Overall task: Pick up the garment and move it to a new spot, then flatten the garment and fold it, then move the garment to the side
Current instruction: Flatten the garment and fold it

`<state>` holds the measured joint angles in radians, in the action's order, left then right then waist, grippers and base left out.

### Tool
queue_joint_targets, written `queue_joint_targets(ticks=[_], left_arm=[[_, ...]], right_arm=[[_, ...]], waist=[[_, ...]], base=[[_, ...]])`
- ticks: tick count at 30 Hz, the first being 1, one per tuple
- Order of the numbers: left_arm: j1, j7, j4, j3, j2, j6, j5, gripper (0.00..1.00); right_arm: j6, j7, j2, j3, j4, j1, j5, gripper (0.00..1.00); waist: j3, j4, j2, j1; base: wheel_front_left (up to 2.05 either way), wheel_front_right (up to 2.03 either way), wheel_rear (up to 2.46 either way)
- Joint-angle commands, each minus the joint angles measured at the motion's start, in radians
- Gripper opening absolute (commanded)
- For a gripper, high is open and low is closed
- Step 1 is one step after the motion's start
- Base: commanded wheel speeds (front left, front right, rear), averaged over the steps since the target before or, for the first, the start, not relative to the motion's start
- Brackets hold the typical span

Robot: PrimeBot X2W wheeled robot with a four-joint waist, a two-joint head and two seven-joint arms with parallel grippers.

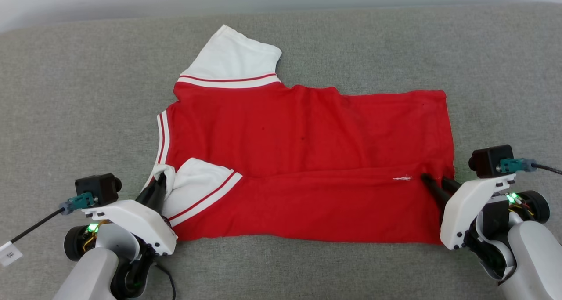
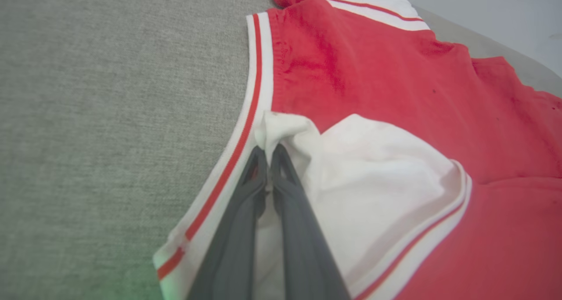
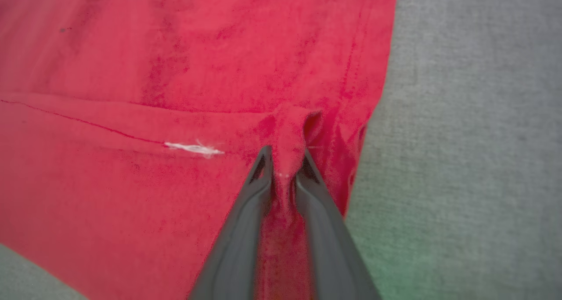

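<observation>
Cams: head high and wide, both wrists in tight.
Head looks forward-down over the whole garment (image 1: 307, 150); left wrist sits close at its sleeve end, right wrist close at its hem end; each shares that near corner with head.

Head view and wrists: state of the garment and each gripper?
garment: flat on the grey surface, near long edge folded over onto the body.
left gripper: shut, pinching the white sleeve.
right gripper: slightly open, red cloth between its fingers near the hem.
</observation>
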<state>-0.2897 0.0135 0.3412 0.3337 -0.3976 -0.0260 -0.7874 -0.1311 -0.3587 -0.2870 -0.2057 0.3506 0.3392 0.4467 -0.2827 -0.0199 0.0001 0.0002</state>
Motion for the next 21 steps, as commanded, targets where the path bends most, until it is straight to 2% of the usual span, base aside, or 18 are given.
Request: queue_joint_targets(ticks=[1, 5, 9, 10, 16, 21], left_arm=[[-0.015, -0.012, 0.019, -0.001, 0.009, 0.009, -0.004, 1.00], [-0.015, -0.034, 0.046, -0.010, 0.013, 0.012, -0.011, 1.00], [0.016, -0.029, 0.032, -0.022, -0.007, 0.001, -0.018, 1.00], [0.016, -0.029, 0.032, -0.022, -0.007, 0.001, -0.018, 1.00], [0.050, 0.007, -0.045, -0.058, -0.068, -0.032, -0.034, 1.00], [0.073, 0.140, -0.140, -0.059, -0.147, -0.045, -0.061, 1.00]], right_arm=[[0.001, 0.035, -0.007, -0.009, 0.016, 0.001, 0.011, 1.00], [0.001, 0.150, -0.013, 0.000, 0.016, -0.039, 0.017, 1.00], [0.001, 0.283, -0.011, 0.032, -0.020, -0.087, -0.021, 1.00], [0.001, 0.283, -0.011, 0.032, -0.020, -0.087, -0.021, 1.00], [0.001, 0.385, 0.020, 0.100, -0.116, -0.172, -0.083, 1.00], [0.001, 0.398, 0.060, 0.158, -0.219, -0.252, -0.133, 1.00]], waist=[[0.018, 0.005, -0.0001, -0.0002], [0.072, 0.010, -0.0001, -0.0002], [0.141, 0.006, -0.0001, -0.0002], [0.141, 0.006, -0.0001, -0.0002], [0.216, -0.009, -0.0001, -0.0002], [0.234, -0.022, -0.0001, -0.0002]], base=[[0.00, 0.00, 0.00], [0.00, 0.00, 0.00], [0.00, 0.00, 0.00], [0.00, 0.00, 0.00], [0.00, 0.00, 0.00], [0.00, 0.00, 0.00]])
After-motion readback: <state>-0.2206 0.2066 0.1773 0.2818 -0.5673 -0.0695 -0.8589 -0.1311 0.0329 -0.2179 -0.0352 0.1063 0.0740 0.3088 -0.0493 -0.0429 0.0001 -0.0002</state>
